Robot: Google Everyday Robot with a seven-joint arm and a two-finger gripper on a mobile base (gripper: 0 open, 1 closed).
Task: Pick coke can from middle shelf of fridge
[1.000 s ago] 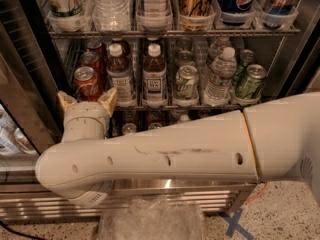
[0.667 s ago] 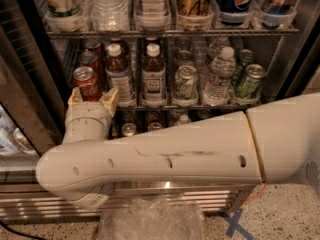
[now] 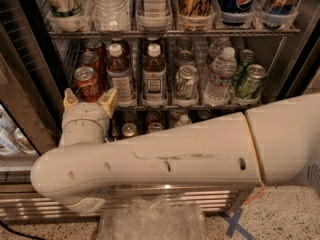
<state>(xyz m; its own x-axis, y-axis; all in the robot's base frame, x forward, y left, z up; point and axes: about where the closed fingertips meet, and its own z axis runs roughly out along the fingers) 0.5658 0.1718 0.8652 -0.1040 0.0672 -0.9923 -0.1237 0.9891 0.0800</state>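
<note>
Camera view: can (image 3: 86, 83) above end effector (image 3: 89, 100)

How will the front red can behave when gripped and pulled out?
The can looks rigid yet probably dentable, its smooth metal maybe slippery. Standing upright on the wire shelf, it could tip if nudged. The open pincer is at its base.

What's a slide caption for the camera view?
Open gripper lined up just below the front coke can on the middle shelf of the fridge.

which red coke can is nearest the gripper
The front coke can in the leftmost lane of the middle shelf; the open gripper sits just below it, while the other red cans stand behind it.
</note>
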